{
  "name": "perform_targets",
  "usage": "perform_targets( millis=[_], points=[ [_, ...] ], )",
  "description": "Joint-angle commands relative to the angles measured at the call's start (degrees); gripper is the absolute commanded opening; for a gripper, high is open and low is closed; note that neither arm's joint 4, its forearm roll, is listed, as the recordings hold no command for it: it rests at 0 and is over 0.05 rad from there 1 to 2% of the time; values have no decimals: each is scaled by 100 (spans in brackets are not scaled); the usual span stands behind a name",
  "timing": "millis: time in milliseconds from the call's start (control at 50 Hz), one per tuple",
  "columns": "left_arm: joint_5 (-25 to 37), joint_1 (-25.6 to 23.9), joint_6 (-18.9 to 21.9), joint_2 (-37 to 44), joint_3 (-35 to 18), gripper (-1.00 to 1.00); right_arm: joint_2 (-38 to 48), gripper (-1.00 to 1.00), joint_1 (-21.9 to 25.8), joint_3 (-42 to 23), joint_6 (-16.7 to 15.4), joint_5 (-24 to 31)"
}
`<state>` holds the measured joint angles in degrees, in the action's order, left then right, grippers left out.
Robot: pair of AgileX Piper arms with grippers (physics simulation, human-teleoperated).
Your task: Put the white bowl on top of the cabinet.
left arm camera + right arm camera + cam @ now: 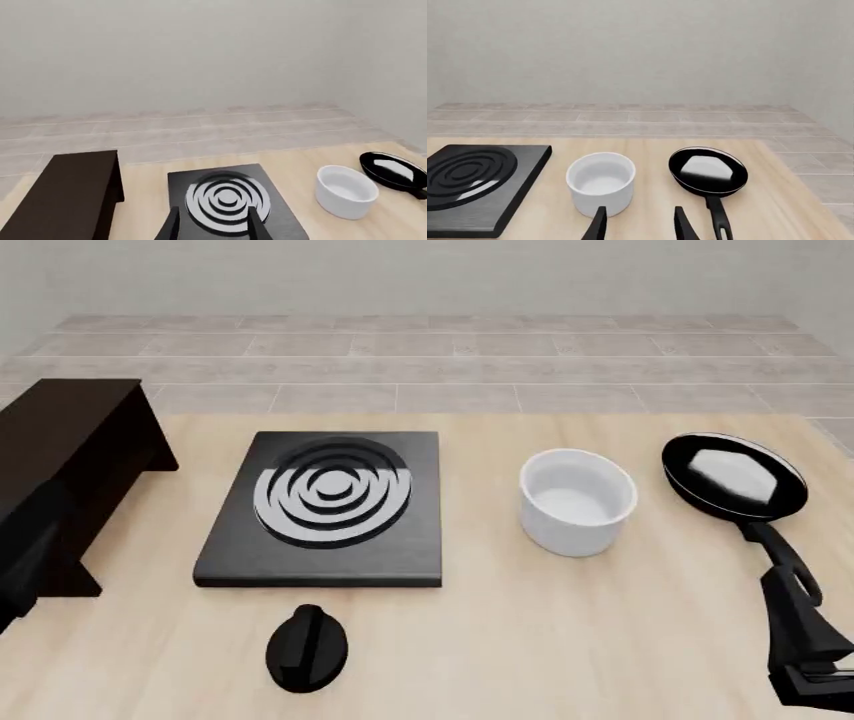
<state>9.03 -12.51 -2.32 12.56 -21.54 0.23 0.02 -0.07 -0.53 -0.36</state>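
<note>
Wood tabletop, tiled floor behind. White bowl upright between stove plate and frying pan; cabinet far left. Right gripper nearer bowl, fingers spread, empty; left gripper likewise spread.

On the tabletop, the cabinet stands at the far left edge. To its right, near the middle, lies the stove plate. The white bowl sits upright right of the stove plate, apart from it. Just right of the bowl lies the frying pan, its handle running toward the near side. The left gripper is at the far left, by the cabinet's near part; the right gripper is at the near right, beside the pan's handle.
</note>
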Motion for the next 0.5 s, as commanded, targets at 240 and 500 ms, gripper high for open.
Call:
perform_targets(
  millis=[240,500],
  points=[
    [-6,-874,-68,2162,-2029,100,20,100,-4,2,37,12],
    [-263,-2012,345,4384,-3041,100,-3,100,-2,2,4,9]
  ],
)
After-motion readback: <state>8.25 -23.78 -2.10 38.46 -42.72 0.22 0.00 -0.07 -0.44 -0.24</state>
